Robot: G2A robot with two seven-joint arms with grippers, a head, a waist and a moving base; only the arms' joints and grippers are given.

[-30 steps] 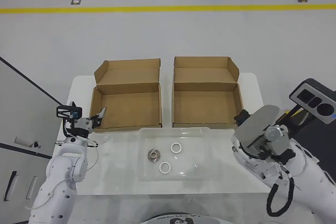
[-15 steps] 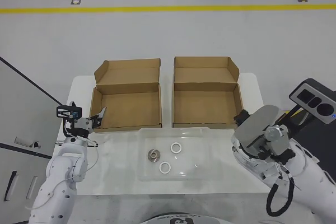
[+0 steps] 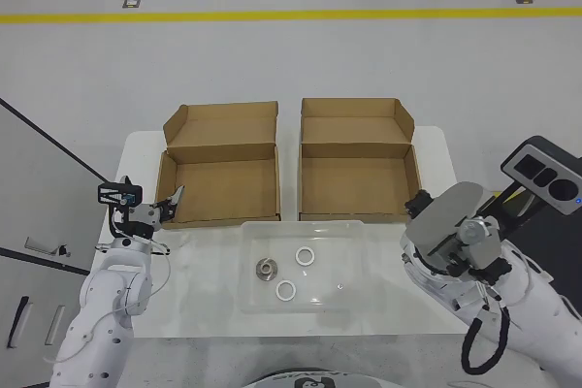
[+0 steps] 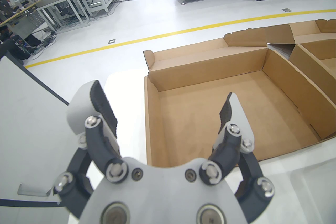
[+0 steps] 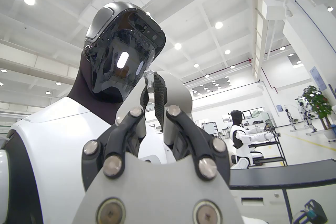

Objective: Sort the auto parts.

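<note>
- Your left gripper [image 4: 165,101] hangs spread at eight o'clock of the left box [image 4: 236,93], likely waiting.
- Your right gripper [image 5: 151,93] pinches a small metal pin [image 5: 150,83], held upward, seemingly for inspection.

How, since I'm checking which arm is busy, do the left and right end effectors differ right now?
The left end effector is open and empty. The right end effector is shut on a small metal pin. The left one hovers at a corner of the left cardboard box, aimed across it, while the right one points steeply upward. Both have two fingers with dark pads on a pale mount.
</note>
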